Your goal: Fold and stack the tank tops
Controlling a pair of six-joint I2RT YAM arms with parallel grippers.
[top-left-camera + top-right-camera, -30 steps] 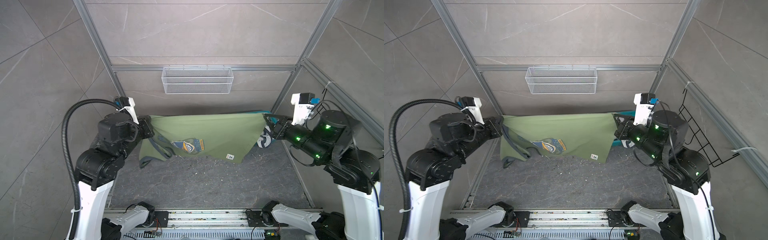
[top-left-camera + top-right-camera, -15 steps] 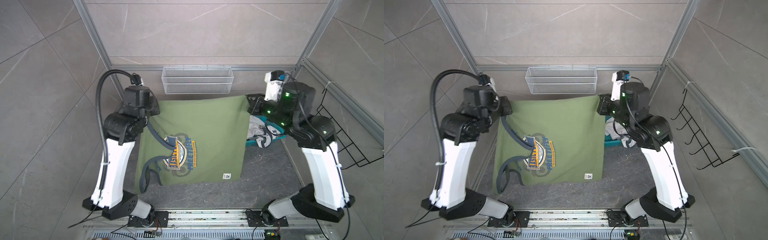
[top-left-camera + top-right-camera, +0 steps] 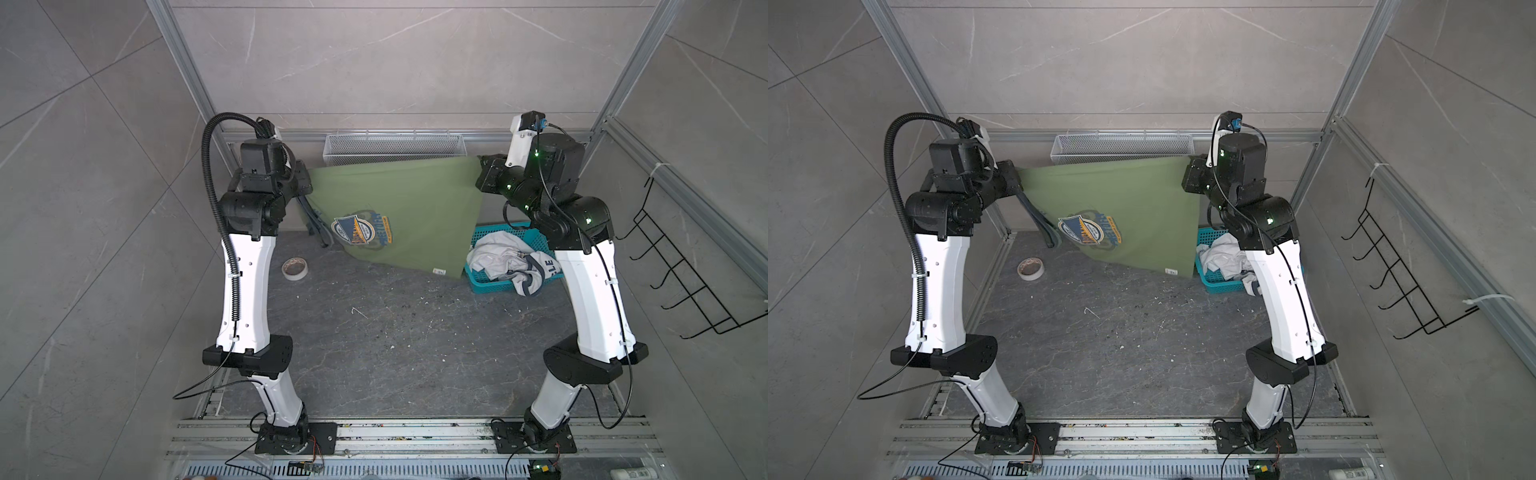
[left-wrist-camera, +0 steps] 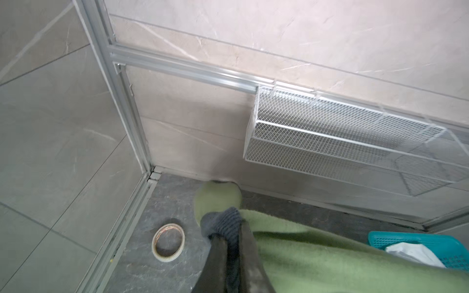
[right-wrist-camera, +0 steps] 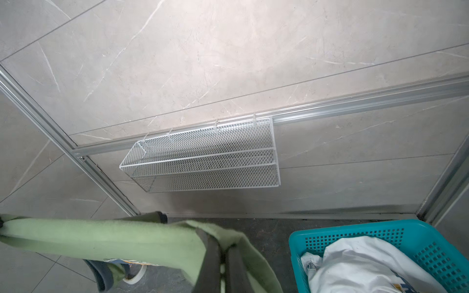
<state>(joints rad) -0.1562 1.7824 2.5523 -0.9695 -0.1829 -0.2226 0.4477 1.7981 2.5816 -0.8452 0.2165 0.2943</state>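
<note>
This is a robot test cell in a lab, not a lived-in room. Grey stone-look wall panels [image 3: 374,62] are held in a bare aluminium frame [image 3: 183,62] that boxes in a dark, scuffed counter [image 3: 395,340]. Two white and black robot arms, the left arm [image 3: 247,282] and the right arm [image 3: 590,299], are bolted to a metal rail [image 3: 415,432] at the front edge, with loose cables and a small circuit board [image 3: 305,467] beside it. A white wire basket [image 3: 394,147] and a black wire rack [image 3: 685,270] hang from the frame. A tape roll [image 3: 295,268], a green top [image 3: 415,199] and a white top [image 3: 498,257] in a teal basket [image 3: 484,280] look like test props.
</note>
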